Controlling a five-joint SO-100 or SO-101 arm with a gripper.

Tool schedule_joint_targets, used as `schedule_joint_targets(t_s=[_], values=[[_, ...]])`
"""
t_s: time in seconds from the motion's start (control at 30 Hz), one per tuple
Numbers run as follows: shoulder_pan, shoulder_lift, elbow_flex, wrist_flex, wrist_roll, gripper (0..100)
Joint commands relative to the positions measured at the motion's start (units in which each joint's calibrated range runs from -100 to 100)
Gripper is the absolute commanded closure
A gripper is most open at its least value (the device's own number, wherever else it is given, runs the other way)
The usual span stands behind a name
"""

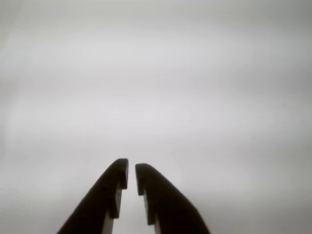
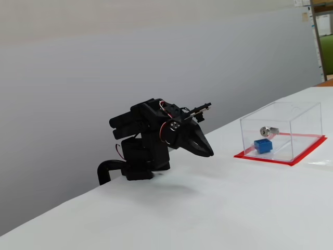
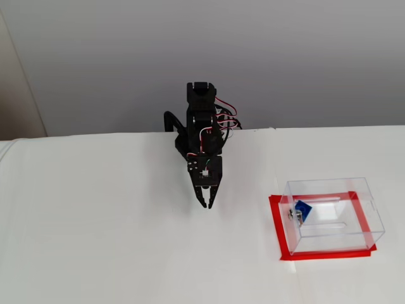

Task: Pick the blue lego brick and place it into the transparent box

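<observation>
The blue lego brick [image 2: 263, 146] [image 3: 304, 209] lies inside the transparent box [image 2: 304, 129] [image 3: 342, 221], near its silver lock [image 2: 268, 130] [image 3: 293, 214]. The box stands within an outline of red tape. My black gripper [image 2: 209, 153] [image 3: 206, 204] hangs low over the white table, folded back near the arm's base, well apart from the box. In the wrist view the two dark fingers [image 1: 117, 187] nearly touch at the tips with nothing between them; the gripper [image 1: 131, 170] is shut and empty, with only bare table ahead.
The white table [image 2: 218, 208] [image 3: 95, 240] ends at a grey wall behind the arm. The arm's base [image 2: 138, 166] [image 3: 199, 104] stands at the table's back edge. Shelving shows at the far right of a fixed view [image 2: 322, 36].
</observation>
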Motion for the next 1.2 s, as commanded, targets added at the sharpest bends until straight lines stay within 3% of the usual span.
schedule_joint_targets(t_s=[0.0,0.33,1.17], values=[[0.73,-0.85,1.57,-0.31,-0.23,98],[4.50,-0.85,1.57,4.13,-0.13,98],[4.58,-0.59,1.57,4.04,0.60,98]])
